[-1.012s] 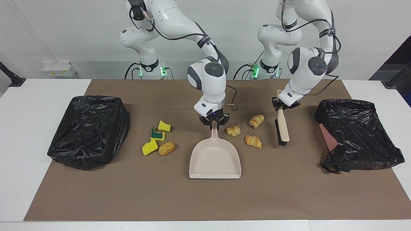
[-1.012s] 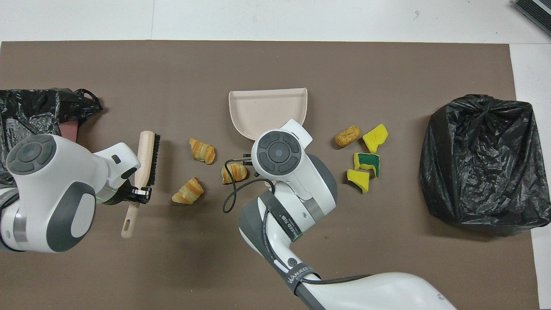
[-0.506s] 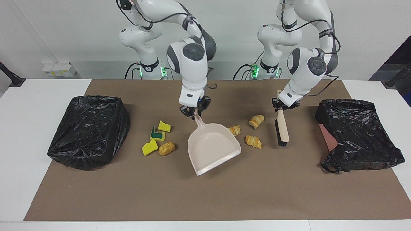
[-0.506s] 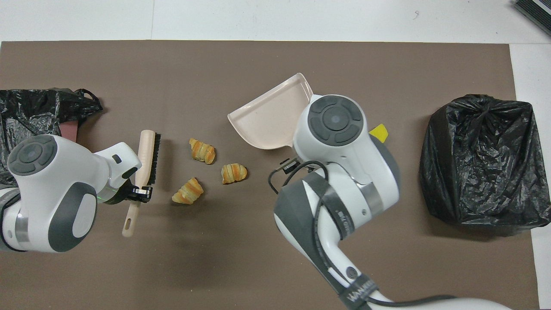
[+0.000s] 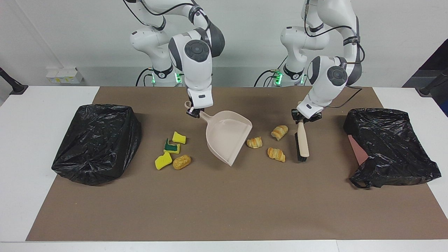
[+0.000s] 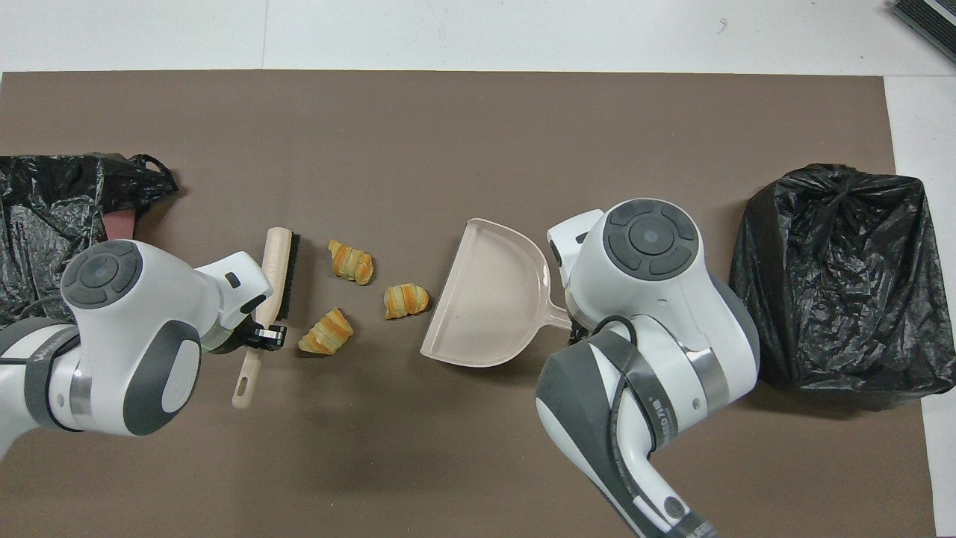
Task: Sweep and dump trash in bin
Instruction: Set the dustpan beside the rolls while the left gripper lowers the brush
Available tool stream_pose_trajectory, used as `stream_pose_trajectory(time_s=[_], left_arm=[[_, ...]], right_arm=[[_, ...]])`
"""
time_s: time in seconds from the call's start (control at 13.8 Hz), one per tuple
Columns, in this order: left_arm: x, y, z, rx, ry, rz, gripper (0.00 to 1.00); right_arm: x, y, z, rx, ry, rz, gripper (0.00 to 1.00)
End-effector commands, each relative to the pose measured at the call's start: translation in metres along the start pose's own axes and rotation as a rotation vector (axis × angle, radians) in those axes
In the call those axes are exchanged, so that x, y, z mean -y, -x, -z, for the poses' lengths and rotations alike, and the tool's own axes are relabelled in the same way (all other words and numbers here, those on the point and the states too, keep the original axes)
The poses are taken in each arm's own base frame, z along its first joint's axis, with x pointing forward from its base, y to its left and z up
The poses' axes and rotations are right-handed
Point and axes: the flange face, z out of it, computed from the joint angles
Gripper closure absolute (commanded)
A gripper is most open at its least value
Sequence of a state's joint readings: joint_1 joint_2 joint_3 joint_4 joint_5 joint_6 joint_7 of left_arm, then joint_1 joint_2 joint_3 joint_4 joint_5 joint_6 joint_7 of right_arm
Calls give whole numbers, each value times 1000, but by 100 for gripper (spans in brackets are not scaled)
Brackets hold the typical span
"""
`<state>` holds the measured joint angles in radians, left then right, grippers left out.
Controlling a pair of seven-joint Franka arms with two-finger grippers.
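Bins first: two black-bagged bins (image 5: 96, 141) (image 5: 390, 145) sit at either end of the brown mat (image 5: 224, 210) on the surface, and I take the dustpan (image 5: 227, 138) as my landmark, held roughly midway between them. I have it by the handle in the right gripper (image 5: 194, 111), jaws closed on the handle, the pan tipped with its open lip turned toward the left arm's end. The brush (image 5: 301, 141) hangs from the left gripper (image 5: 303, 117), jaws closed on its handle, bristles down near the mat.

Three croissants (image 5: 254, 142) (image 5: 279, 132) (image 5: 276, 154) lie between the dustpan's lip and the brush, the closest just beside the lip. On the dustpan's other flank, toward the right arm's end, sit three yellow sponge pieces (image 5: 179, 137) (image 5: 172, 146) (image 5: 163, 160) and a bread roll (image 5: 181, 162), well apart from the brush.

To do this sweep well, I judge the lip must go flat on the mat before the brush moves, or the pastries will slide under it. I would draw the brush toward the pan in one low stroke, keeping all three croissants ahead of the bristles.
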<state>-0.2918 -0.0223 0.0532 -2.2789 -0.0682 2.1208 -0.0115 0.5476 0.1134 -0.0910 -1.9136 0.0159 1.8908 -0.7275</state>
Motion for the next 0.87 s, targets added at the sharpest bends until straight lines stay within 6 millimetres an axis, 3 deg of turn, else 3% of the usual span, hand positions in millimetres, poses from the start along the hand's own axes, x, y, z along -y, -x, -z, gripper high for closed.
stream_pose_trajectory(time_s=[0.0,0.14,0.51,0.8], left_arm=[[-23,-11,-18,-46,-9,-45,100],[-35,-13,-19,-50,-11,-71,100],[-96,-1,-20,-45,10,-170,100],[-175,14,-13,-50,144,-154,100]], right_arm=[[15,0,-11,-29,17,37,100],[22,-2,-25,-14,16,50,100],[28,7,-41,9,18,73,100],[32,14,-44,17,13,72,100]])
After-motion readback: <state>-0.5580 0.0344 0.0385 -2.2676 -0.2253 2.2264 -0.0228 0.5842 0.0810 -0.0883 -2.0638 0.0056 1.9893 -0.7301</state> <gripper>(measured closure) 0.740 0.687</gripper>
